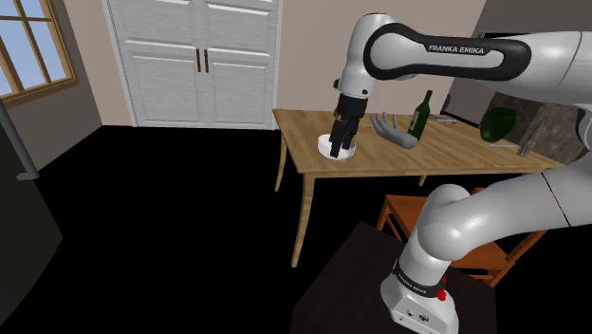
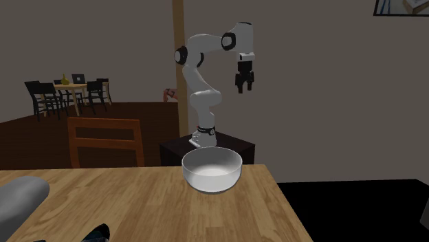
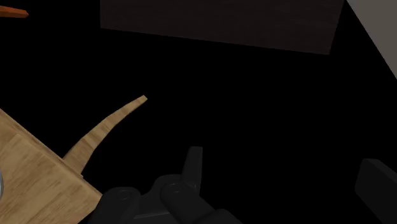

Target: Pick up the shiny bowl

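The bowl (image 1: 324,145) is white with a smooth sheen and stands near the corner of the wooden table (image 1: 455,152). In the second exterior view the bowl (image 2: 212,169) sits upright in the foreground on the table (image 2: 137,206), with nothing in it. My black gripper (image 2: 244,85) hangs high in the air beyond the table's edge, on the stand's side, well apart from the bowl. In the shoulder view the gripper (image 1: 339,142) overlaps the bowl by line of sight. The wrist view shows the gripper (image 3: 284,172) open over black floor beside the table's corner (image 3: 32,172).
A green bottle (image 1: 420,114), a grey hand-shaped object (image 1: 396,131) and a dark green round thing (image 1: 497,123) stand farther along the table. A wooden chair (image 1: 417,213) is tucked by the stand. The chair faces the table; a grey object (image 2: 20,196) lies left.
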Robot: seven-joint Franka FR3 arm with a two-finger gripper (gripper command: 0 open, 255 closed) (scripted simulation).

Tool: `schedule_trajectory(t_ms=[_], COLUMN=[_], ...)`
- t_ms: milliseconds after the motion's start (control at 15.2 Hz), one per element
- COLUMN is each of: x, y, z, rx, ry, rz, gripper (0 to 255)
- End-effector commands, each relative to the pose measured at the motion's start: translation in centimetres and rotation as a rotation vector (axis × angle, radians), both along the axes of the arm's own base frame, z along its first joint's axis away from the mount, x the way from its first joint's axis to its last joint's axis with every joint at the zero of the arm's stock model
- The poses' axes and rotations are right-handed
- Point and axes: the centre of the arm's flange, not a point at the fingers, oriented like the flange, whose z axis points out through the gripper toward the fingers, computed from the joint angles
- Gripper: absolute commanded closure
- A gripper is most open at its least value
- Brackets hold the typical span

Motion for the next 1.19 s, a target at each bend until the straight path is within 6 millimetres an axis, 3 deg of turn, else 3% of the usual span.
schedule_trajectory(t_ms=[0,1122], x=[0.0,11.0], y=[0.0,-17.1], z=[0.0,-7.7], rx=[0.000,-0.066], ry=[0.000,0.016], rz=[0.000,0.006], gripper=[0,0])
